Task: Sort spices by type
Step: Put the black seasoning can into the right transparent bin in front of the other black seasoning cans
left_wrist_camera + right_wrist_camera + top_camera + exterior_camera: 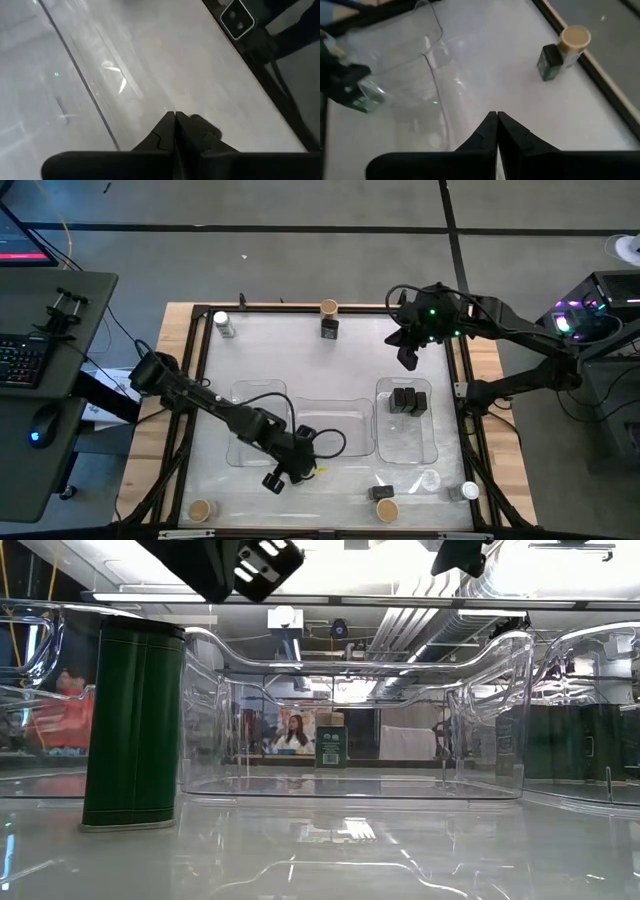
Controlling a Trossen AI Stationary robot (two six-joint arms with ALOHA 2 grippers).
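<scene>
Nearest the low camera, a dark green boxy container (133,725) is seen standing upright on the glossy table (330,850), just beside a clear tray (350,715); parts of both arms are glimpsed overhead. From above, the left gripper (284,475) is found over the near side of the table, beside the middle tray (333,428), its fingers pressed together on nothing. The right gripper (408,352) is held above the far right part of the table, likewise shut and empty. Three black boxes (409,400) are seen inside the right tray (407,420). The remaining spices are scattered along the edges — a tan-topped one (329,308) touching a black box (330,328) at the far edge, a white-lidded jar (223,324) at the far left corner, a tan-topped one (201,510) at the near left, and a black box (381,493), a tan-topped one (387,510) and a white-lidded jar (468,492) at the near right. In the left wrist view, closed fingers (167,131) are shown over a dark box beside a tray wall. In the right wrist view, closed fingers (490,131) point toward the pair at the far edge — dark box (549,63) against tan-topped container (574,42).
</scene>
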